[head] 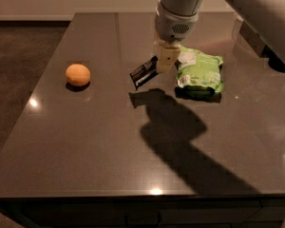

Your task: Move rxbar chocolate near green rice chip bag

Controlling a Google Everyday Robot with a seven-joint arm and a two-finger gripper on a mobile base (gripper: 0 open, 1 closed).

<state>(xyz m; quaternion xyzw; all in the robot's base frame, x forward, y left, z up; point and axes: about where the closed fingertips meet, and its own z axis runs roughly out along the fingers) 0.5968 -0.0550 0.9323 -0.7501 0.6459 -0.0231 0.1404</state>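
The rxbar chocolate (143, 73), a slim black bar with white stripes, is held tilted above the dark table (109, 146), its right end between my fingers. My gripper (164, 63) is opening at that end and hangs from the grey arm coming in from the top. The green rice chip bag (200, 73), crinkled light green with white labels, lies flat just right of the gripper. The bar sits a short gap left of the bag.
An orange ball (78, 74) rests on the table at the left. The arm's shadow falls across the table's middle and front right. The table's front edge (142, 194) runs along the bottom; dark floor lies to the left.
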